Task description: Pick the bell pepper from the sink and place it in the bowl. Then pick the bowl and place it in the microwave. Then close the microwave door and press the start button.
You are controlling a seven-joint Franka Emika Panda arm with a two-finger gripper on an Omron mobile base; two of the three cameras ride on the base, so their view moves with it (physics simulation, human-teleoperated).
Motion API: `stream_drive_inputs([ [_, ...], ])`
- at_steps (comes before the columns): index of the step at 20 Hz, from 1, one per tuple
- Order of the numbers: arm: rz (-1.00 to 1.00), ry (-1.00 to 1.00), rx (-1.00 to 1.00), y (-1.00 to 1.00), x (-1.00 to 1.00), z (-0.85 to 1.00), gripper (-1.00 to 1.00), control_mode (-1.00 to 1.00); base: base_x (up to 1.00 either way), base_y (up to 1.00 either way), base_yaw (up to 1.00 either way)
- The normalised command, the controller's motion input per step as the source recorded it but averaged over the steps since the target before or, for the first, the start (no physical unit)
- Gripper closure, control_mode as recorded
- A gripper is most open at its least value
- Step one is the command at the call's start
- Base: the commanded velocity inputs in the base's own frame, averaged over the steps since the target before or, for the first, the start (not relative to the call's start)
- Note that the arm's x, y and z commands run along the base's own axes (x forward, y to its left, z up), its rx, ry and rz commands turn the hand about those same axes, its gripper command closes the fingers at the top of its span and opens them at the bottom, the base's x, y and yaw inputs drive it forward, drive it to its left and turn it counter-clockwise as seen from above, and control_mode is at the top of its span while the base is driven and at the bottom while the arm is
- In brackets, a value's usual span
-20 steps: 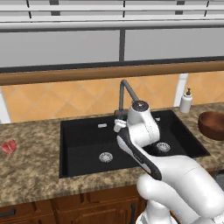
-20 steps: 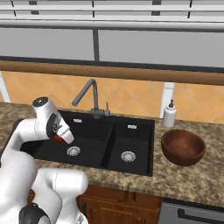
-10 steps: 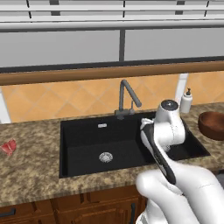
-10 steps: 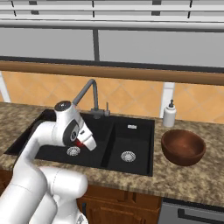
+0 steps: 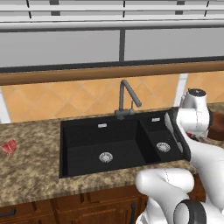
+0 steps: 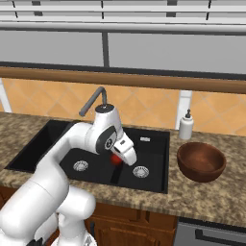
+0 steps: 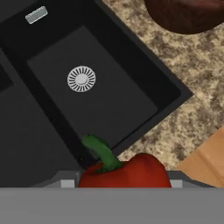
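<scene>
Our arm has swung across the sink, from the wide basin toward the narrow one, and the bell pepper has come along with it. In the right base view the pepper is a small red lump near the middle of the frame, tucked under the hand and lifted above the strip between the two basins. In the hand view it sits at the bottom middle, red with its green stem poking up toward the top, and our jaws are pinching it from both sides. The bowl is where we want to go next. It stands on the counter at the right of the right base view, well apart from the pepper, and in the hand view its brown rim peeks in at the upper right corner. So we think the pepper has to travel that way, over the narrow basin and its silver drain, then over the sink's edge. A white soap bottle stands just behind the bowl, near the wall, and the faucet is behind the sink. Neither looks to be in our path. A flat pink-red thing lies far off at the left of the left base view.
</scene>
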Motion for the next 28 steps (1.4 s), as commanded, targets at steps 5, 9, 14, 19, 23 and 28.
stream_drive_inputs([
  [5,0.12,0.01,0.01,-0.85,0.1,0.11,1.0,-1.0,0.0,0.0,0.0],
  [9,0.08,0.0,0.09,-0.71,0.17,0.0,1.0,-1.0,0.0,0.0,0.0],
  [14,0.01,-0.02,0.0,-0.54,0.18,0.0,1.0,-1.0,0.0,0.0,0.0],
  [19,0.0,-0.14,-0.11,-0.23,0.04,-0.01,1.0,-1.0,0.0,0.0,0.0],
  [23,-0.06,-0.24,-0.07,-0.24,0.14,-0.02,1.0,-1.0,0.0,0.0,0.0],
  [28,-0.11,-0.07,-0.01,-0.14,0.31,0.0,1.0,-1.0,0.0,0.0,0.0],
])
